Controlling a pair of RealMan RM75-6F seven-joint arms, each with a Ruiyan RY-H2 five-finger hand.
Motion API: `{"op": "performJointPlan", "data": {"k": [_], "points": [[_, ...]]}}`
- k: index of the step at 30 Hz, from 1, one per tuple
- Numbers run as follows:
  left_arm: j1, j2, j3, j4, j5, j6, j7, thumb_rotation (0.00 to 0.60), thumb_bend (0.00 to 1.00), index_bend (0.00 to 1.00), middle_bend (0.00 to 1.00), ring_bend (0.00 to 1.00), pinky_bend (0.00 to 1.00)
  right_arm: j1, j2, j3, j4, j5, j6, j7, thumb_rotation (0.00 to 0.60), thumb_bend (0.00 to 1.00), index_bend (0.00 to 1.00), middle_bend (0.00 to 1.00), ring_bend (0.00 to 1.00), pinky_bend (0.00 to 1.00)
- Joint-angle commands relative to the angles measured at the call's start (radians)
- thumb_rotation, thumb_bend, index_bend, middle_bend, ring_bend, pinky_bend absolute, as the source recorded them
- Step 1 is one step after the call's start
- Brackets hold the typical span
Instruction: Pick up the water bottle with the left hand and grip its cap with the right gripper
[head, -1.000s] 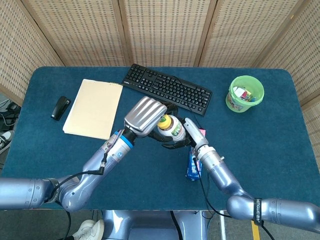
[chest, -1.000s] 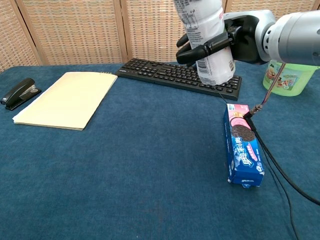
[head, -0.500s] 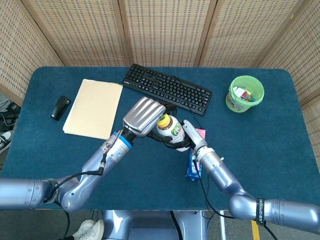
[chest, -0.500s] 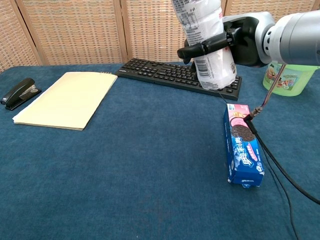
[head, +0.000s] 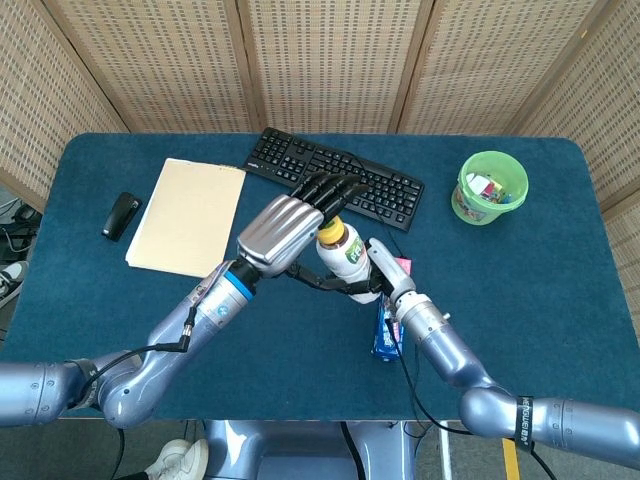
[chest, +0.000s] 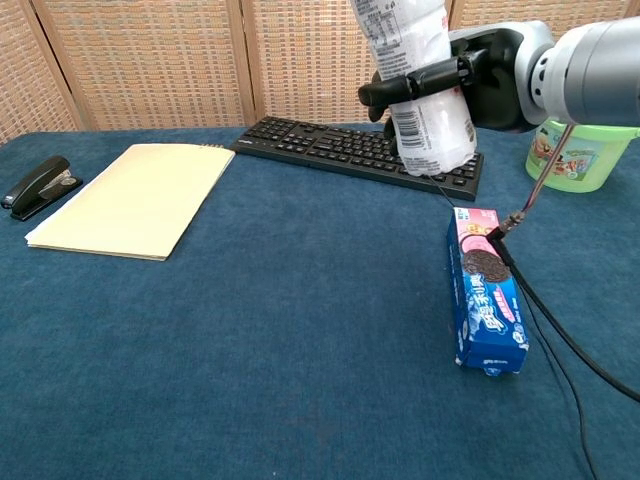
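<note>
Silver and black against the blue table (head: 560, 300) cloth: gripping the water bottle (head: 343, 255) round its labelled body with the right hand (head: 366, 280), dark fingers (chest: 415, 82) wrapping across the front in the chest view. Holding it lifted off the cloth, just in front of the keyboard (head: 372, 186), bottom end hanging over the keyboard's right front edge in the chest view, body tilting a little with the top cut off by the frame. Showing the yellow cap (head: 328, 236) uppermost in the head view.

Hovering flat with the left hand (head: 284, 229), grasping nothing, fingers stretched out straight and apart, dark tips reaching over the keyboard's front edge. Sitting right beside the cap; touching it or not, impossible to say from either view.

Lying in front of the keyboard's right end, nearer the robot: a blue biscuit packet (chest: 486, 300), with a thin cable crossing it. Standing well to the right of the keyboard: a green tub (head: 490, 188). Resting left of the keyboard: a cream notepad (head: 187, 217), and further left again a black stapler (head: 121, 215).
</note>
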Motion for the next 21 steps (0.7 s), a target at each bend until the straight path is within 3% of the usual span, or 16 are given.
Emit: {"op": "performJointPlan", "data": {"k": [1,4,6,10,13,21], "points": [[0.032,0.045,-0.005,-0.010,0.044,-0.003,-0.023,0.514,0.00,0.00,0.00,0.00,0.00,-0.002,0.000,-0.001,0.004,0.000,-0.002,0.001,0.600,0.49,0.66,0.67,0.76,0.79],[0.093,0.110,-0.004,-0.020,0.103,0.015,-0.071,0.514,0.00,0.00,0.00,0.00,0.00,-0.007,0.002,-0.002,0.008,0.000,-0.007,0.004,0.600,0.49,0.65,0.67,0.76,0.79],[0.224,0.212,0.045,-0.034,0.187,0.122,-0.077,0.514,0.00,0.00,0.00,0.00,0.00,-0.015,0.010,-0.004,0.010,-0.005,-0.012,0.007,0.600,0.49,0.65,0.67,0.76,0.79],[0.378,0.272,0.115,-0.025,0.314,0.227,-0.143,0.541,0.00,0.00,0.00,0.00,0.00,-0.022,0.016,-0.003,0.013,-0.017,-0.020,0.014,0.600,0.49,0.65,0.67,0.76,0.79],[0.475,0.282,0.167,-0.006,0.370,0.310,-0.162,0.596,0.00,0.00,0.00,0.00,0.00,-0.027,0.016,-0.001,0.015,-0.023,-0.023,0.022,0.600,0.49,0.65,0.67,0.76,0.79],[0.753,0.183,0.349,0.048,0.446,0.529,-0.138,0.600,0.00,0.00,0.00,0.00,0.00,-0.026,-0.007,0.009,0.017,-0.046,-0.027,0.039,0.600,0.49,0.65,0.67,0.76,0.79]]}}
